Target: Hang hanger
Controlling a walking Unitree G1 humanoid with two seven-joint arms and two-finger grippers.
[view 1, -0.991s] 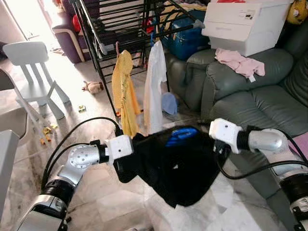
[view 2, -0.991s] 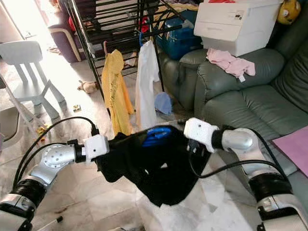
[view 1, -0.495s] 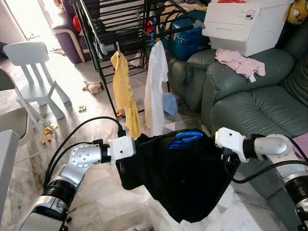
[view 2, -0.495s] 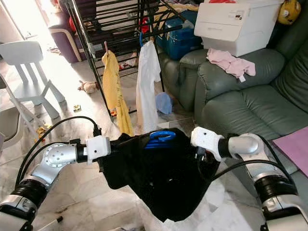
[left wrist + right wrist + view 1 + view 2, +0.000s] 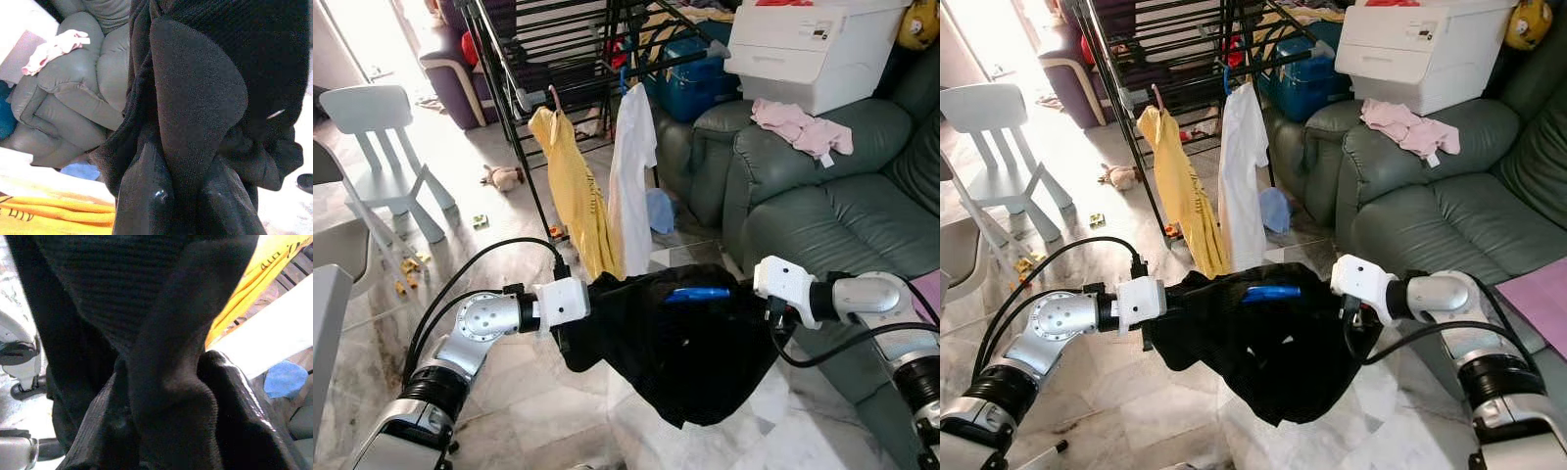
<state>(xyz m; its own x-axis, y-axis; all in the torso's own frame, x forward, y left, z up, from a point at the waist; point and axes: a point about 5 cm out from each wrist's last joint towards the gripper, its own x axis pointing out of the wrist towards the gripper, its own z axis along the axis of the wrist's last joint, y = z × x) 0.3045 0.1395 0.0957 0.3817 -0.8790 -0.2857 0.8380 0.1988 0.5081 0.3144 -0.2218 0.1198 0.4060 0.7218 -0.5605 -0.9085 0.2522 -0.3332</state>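
Note:
A black knitted garment hangs stretched between my two grippers over the marble floor. A blue hanger lies flat at its top edge, partly tucked into the cloth. My left gripper is shut on the garment's left edge; in the left wrist view its fingers pinch a fold of black fabric. My right gripper is shut on the right edge, and its fingers also clamp the cloth. Beyond stands the black drying rack, with a yellow garment and a white garment hanging from it.
A green sofa is close on the right, with a pink cloth and a white box on it. A white child's chair stands at the left. A small toy and a blue cloth lie on the floor.
The black garment has bunched up and its lower edge has risen. The blue hanger has turned from an upright loop to lying flat. The yellow garment has swung to the right.

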